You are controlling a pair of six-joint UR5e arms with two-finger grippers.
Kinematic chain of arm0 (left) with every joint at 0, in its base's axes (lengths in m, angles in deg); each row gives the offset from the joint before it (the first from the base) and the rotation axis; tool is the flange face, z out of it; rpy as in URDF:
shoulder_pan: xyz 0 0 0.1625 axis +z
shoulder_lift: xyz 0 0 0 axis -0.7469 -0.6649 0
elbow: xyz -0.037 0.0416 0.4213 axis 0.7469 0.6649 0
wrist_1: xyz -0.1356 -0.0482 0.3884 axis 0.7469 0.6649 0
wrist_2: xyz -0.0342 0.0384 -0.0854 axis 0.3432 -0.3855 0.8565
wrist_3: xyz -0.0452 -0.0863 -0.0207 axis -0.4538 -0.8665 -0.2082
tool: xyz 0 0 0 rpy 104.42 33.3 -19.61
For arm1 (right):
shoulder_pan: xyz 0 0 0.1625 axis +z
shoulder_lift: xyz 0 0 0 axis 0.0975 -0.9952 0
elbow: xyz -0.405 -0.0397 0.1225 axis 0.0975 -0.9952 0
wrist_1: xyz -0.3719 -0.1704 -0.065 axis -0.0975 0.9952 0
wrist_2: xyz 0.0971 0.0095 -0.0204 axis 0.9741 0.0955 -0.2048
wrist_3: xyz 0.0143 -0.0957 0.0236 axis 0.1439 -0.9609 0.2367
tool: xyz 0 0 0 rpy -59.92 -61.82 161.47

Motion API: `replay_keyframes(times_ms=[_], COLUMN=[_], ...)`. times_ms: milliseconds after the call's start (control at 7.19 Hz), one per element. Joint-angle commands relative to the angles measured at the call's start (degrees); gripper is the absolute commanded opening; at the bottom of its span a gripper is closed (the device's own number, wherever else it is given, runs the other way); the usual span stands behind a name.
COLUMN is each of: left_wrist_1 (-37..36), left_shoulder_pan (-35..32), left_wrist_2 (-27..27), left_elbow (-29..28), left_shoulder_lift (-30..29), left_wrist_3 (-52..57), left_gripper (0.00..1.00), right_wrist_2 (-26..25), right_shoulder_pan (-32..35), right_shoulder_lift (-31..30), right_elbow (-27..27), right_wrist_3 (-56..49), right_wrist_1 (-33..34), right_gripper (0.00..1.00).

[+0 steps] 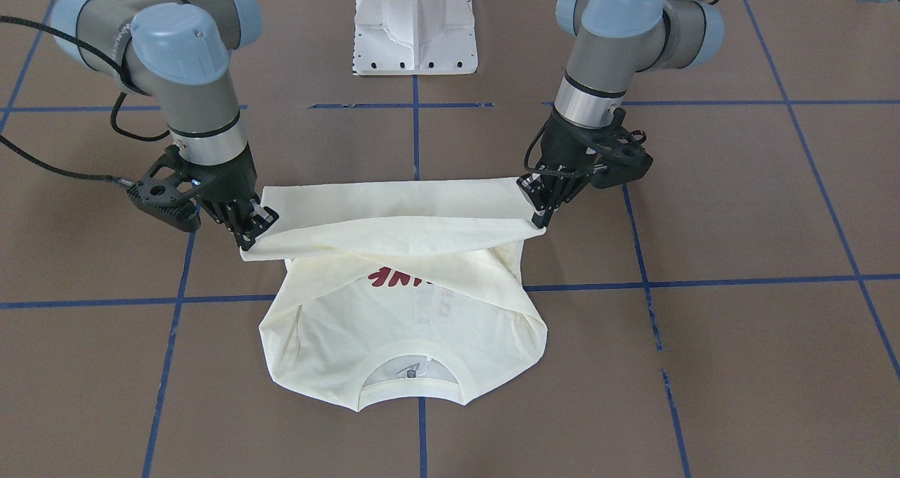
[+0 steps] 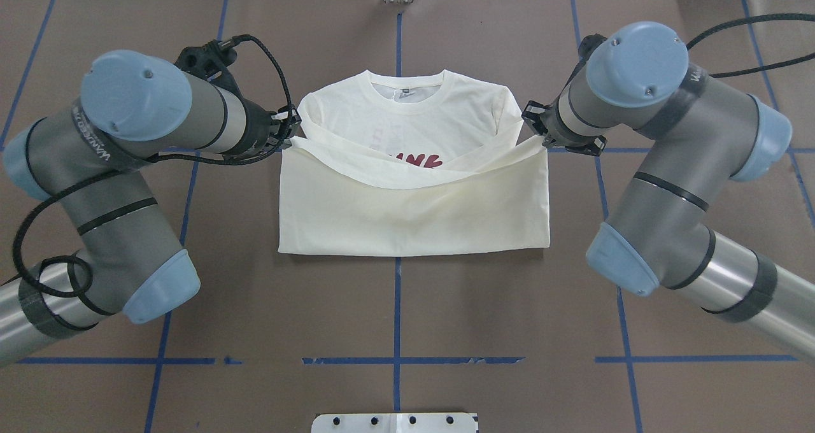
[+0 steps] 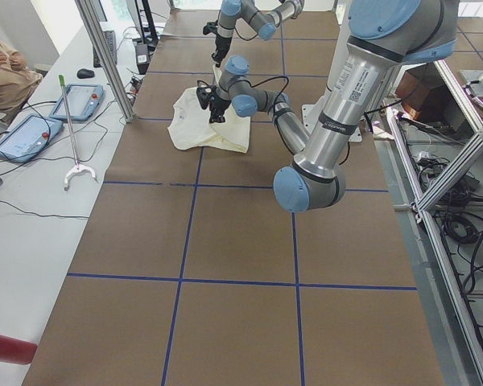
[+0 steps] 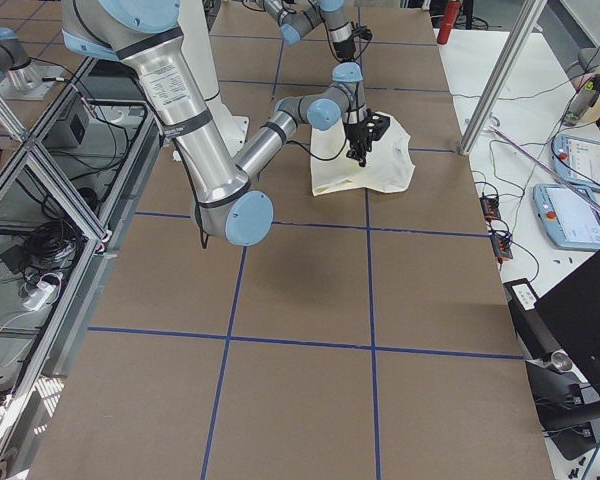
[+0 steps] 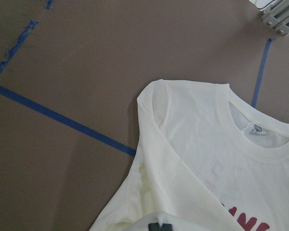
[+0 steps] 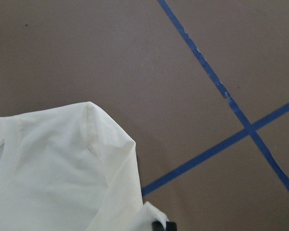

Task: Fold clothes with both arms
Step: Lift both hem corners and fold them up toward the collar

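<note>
On the table (image 2: 395, 305), the T-shirt (image 2: 414, 210) lies between the left gripper (image 2: 290, 130) and the right gripper (image 2: 538, 134), with its collar (image 2: 407, 92) on the far side.

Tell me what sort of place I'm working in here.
Probably a robotics lab workcell: a table gridded with blue tape, aluminium framing beside it, teach pendants on the side bench, with the left arm and right arm holding a T-shirt.

Left arm (image 2: 108, 197), right arm (image 2: 668, 184): silver-grey tubes; light-blue caps (image 2: 137, 95); black cables (image 2: 267, 51).

bright even light, soft shadows, sharp
</note>
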Motion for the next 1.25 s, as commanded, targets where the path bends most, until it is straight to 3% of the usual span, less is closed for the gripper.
replay_keyframes(times_ms=[0, 417, 835, 1113], left_wrist_1=[6.4, 10.4, 11.6, 12.8], left_shoulder_pan=[-1.4, -1.4, -1.4, -1.4], left_wrist_2=[-1.3, -2.9, -3.2, -3.2], left_elbow=[-9.9, -17.1, -21.3, -22.6], left_shoulder_lift=[-3.2, -4.6, -6.5, -6.6], left_wrist_3=[1.4, 3.6, 4.5, 6.6], left_gripper=[0.00, 0.00, 0.03, 0.18], right_wrist_2=[0.1, -0.3, -0.7, -1.0], right_shoulder_pan=[2.4, 2.4, 2.6, 2.5], right_shoulder_lift=[4.5, 7.1, 7.3, 7.3], right_elbow=[-11.4, -22.6, -24.2, -25.3], right_wrist_3=[-2.9, -4.6, -6.1, -6.2], right_wrist_1=[-6.6, -13.4, -13.7, -15.3], right_gripper=[0.00, 0.00, 0.00, 0.00])
